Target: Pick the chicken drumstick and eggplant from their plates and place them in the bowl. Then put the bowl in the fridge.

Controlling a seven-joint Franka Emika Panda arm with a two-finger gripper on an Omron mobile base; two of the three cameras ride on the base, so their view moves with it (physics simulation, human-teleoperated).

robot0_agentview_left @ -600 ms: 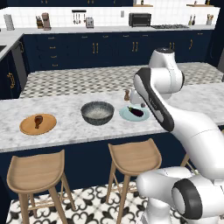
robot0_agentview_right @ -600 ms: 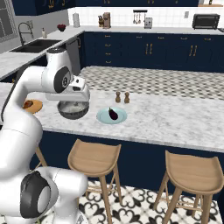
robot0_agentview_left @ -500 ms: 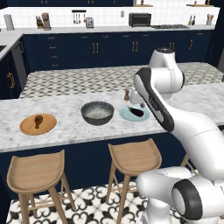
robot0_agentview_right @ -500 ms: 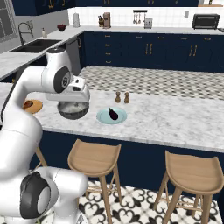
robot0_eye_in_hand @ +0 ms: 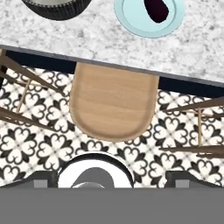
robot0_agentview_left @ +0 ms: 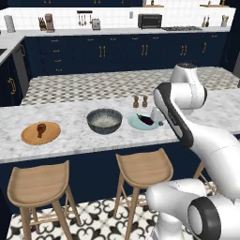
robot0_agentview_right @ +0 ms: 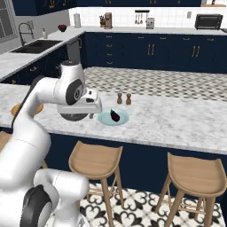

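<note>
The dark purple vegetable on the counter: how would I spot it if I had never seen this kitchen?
Find the long white marble island counter with wooden stools under it. Three round dishes sit along it: an orange-brown wooden plate, a deep dark grey bowl and a pale blue plate. The glossy dark purple eggplant lies on the blue plate, nearest the two small shakers; the wooden plate holds a reddish-brown drumstick.

The marble island counter [robot0_agentview_left: 70,136] carries a wooden plate [robot0_agentview_left: 41,133], the bowl [robot0_agentview_left: 104,121], a blue plate [robot0_agentview_left: 143,122] and two shakers [robot0_agentview_left: 140,101].
</note>
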